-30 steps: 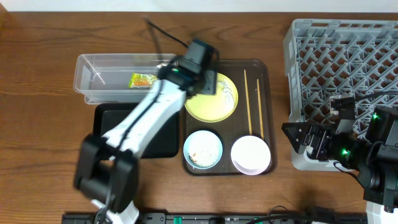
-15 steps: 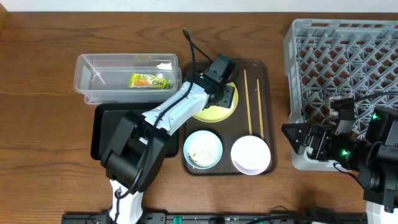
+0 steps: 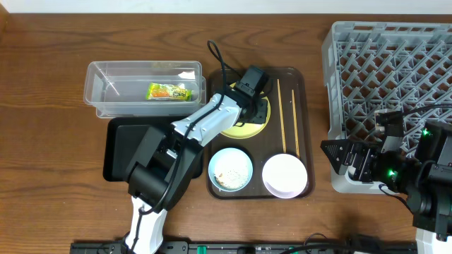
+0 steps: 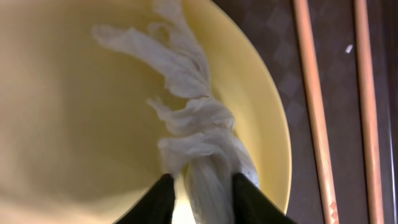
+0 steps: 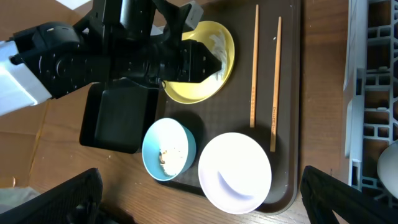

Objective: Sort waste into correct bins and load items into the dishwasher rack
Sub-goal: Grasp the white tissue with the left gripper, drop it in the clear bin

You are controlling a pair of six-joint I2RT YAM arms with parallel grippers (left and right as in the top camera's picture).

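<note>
One crumpled white scrap [image 4: 193,124] lies on the single pale-yellow plate [image 4: 62,124], its near end between the left gripper's [image 4: 202,185] closing jaws. The plate, two wooden chopsticks [image 3: 281,116], one light-blue bowl [image 3: 230,169] with rice bits [image 3: 227,176] and one white bowl [image 3: 284,175] sit on the brown tray [image 3: 265,144]. The left arm covers part of the plate. One snack wrapper [image 3: 168,91] lies in the clear tub [image 3: 99,95], beside the black container [image 3: 120,144]. The right gripper [image 3: 337,156], jaws wide apart, sits by the grey rack [image 3: 395,56].
</note>
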